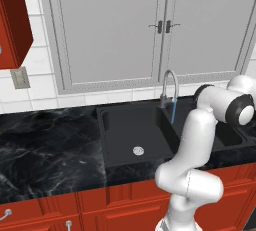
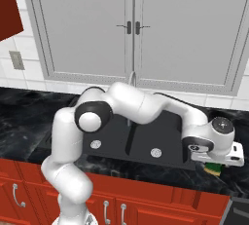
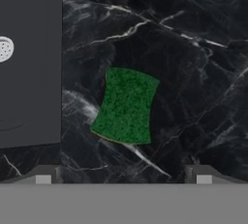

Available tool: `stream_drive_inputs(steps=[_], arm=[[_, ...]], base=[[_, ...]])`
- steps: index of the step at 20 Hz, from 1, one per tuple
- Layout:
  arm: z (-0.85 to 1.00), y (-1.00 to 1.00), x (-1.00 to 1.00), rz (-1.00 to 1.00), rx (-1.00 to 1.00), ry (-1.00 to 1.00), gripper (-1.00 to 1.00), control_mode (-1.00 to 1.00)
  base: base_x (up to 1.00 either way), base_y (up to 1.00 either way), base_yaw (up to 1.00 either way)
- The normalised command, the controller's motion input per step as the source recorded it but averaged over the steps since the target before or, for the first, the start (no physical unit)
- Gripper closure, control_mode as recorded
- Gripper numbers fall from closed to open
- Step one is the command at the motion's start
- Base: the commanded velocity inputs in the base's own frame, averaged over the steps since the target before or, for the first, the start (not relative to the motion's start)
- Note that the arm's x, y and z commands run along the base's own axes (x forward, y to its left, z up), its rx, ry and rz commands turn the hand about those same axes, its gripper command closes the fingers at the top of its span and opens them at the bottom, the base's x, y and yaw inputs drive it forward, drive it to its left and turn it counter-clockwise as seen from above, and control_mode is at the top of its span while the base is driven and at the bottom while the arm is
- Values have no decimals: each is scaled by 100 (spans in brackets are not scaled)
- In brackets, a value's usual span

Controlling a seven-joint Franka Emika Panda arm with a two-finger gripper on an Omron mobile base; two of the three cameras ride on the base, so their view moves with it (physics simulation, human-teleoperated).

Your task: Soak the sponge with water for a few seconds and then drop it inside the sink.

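1. The sponge (image 3: 125,105) lies green side up on the black marbled countertop (image 3: 193,72), just beside the sink (image 3: 29,97) on its right, and nothing holds it. In the right base view it peeks out yellow and green under the hand (image 2: 214,168).

2. The gripper (image 3: 123,177) hangs directly above the sponge with its jaws spread wide and empty — the 2 dark fingertips (image 3: 43,175) stand well outside the sponge's edges in the hand view.

3. Risk 1: the sponge sits slightly skewed to the line between the fingers. If the hand descends without squaring up, I judge the pads could catch corners and twist it out.

4. Risk 2: a sponge is soft. A shallow pinch on the scrub layer alone may let it slip on the lift; pressing down too far would jam the tips on the stone.

5. Risk 3: the water (image 1: 173,112) already runs from the faucet (image 1: 169,87) as a thin stream into the sink. The target is narrow — a carry that stops short or wide leaves the sponge dry, and the soak would not count.

6. Risk 4: the gooseneck stands close to the stream, so a high approach could knock the hand against it.

7. Risk 5: letting go early, over the rim or the counter, would drop the sponge outside the basin.
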Motion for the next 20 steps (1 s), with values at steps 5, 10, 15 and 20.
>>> stream_drive_inputs(steps=[5, 10, 15, 20], arm=[[0, 0, 16, 0, 2, 0, -100, -100], [0, -1, 29, -9, 4, 0, -100, -100], [-3, -2, 28, -15, 5, 3, -100, -100], [-11, -13, 17, -7, 5, 1, -100, -100]], base=[[0, 0, 0], [0, 0, 0], [0, 0, 0], [0, 0, 0]])
